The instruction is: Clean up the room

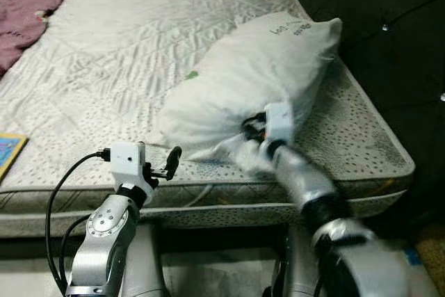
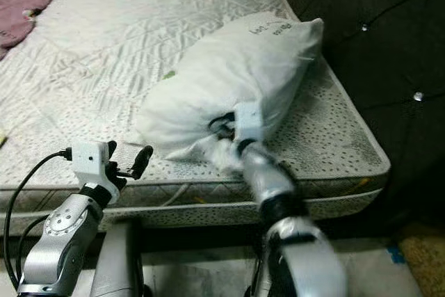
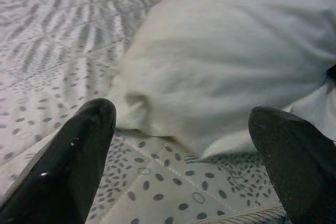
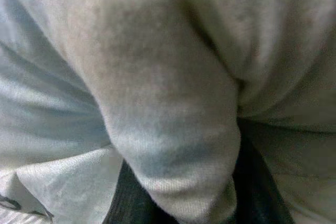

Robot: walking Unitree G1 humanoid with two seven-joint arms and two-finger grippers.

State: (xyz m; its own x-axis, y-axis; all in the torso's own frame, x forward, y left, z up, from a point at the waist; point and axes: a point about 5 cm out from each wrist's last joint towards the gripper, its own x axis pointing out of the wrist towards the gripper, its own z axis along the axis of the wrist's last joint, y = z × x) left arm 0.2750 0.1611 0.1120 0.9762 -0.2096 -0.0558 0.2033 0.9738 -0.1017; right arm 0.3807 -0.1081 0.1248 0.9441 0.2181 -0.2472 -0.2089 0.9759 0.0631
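grip the pillow (image 1: 257, 74) deep, not by the loose cover: right gripper (image 1: 256, 129) sits buried in the near end, fingers pinching a fold of fabric that bulges between them in the right wrist view. probably better to keep that pinch firm and lift slowly, since a thin fold may slip or just stretch. left gripper (image 1: 170, 163) hovers at the mattress edge just beside the pillow's near corner, fingers spread wide and holding nothing; worth bringing in under the corner to share the load, judging by the bulk. pillow lies diagonally on the right side of the mattress (image 1: 125, 46), far end near the dark tufted headboard (image 1: 389, 26). bare quilted mattress with dotted border, fairly grippy-looking, so dragging may snag. purple blanket (image 1: 28, 5) at the far left corner, a blue book (image 1: 8, 151) at the left edge, both still to tidy.
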